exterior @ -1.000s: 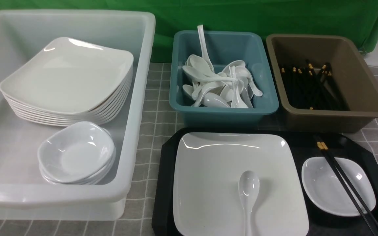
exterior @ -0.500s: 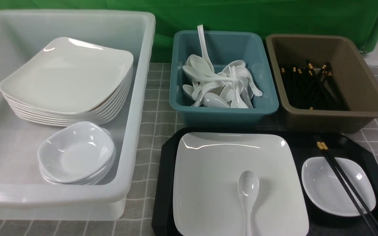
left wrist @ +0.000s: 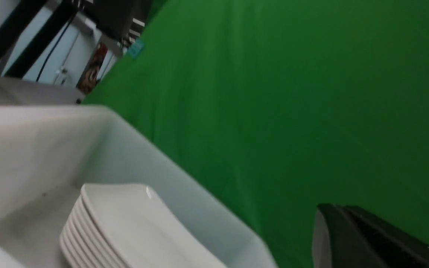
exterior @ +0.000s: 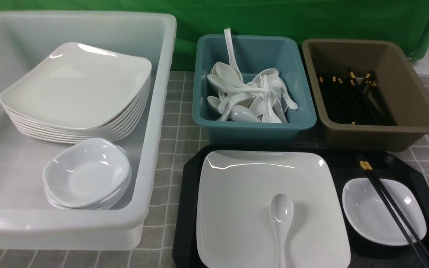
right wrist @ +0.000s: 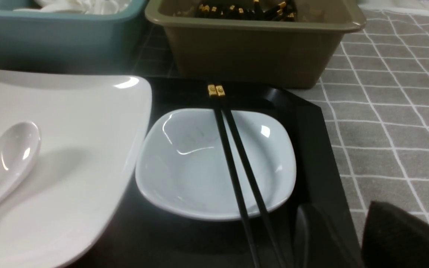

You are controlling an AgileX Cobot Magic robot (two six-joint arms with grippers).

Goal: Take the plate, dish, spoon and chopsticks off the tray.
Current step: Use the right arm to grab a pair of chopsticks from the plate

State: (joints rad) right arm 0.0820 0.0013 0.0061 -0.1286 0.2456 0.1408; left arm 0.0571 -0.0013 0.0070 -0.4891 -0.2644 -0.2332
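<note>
Nearest were the two hands, each seen only in its own wrist view: the left hand [left wrist: 335, 214] was closed, with nothing seen gripped, and the right hand [right wrist: 350, 214] was open, a gap between its two fingers and nothing in it. On the grey checked tabletop [exterior: 162, 193] lay one black tray [exterior: 183, 212], holding one large white plate [exterior: 237, 208] with one spoon [exterior: 282, 214] resting on it, bowl end away. Beside the plate sat one small dish [exterior: 371, 212], with two chopsticks [exterior: 389, 199] lying across it, gold-banded ends farthest. One white tub [exterior: 158, 123] stood to the left, holding one stack of small bowls [exterior: 88, 175] and, behind it, one stack of large plates [exterior: 76, 89]; neither stack's count could be told. Beyond the tray stood two smaller tubs: one blue tub [exterior: 255, 134] with many spoons [exterior: 242, 93], one brown tub [exterior: 382, 137] with many chopsticks. Farthest hung one green cloth [exterior: 184, 33].
</note>
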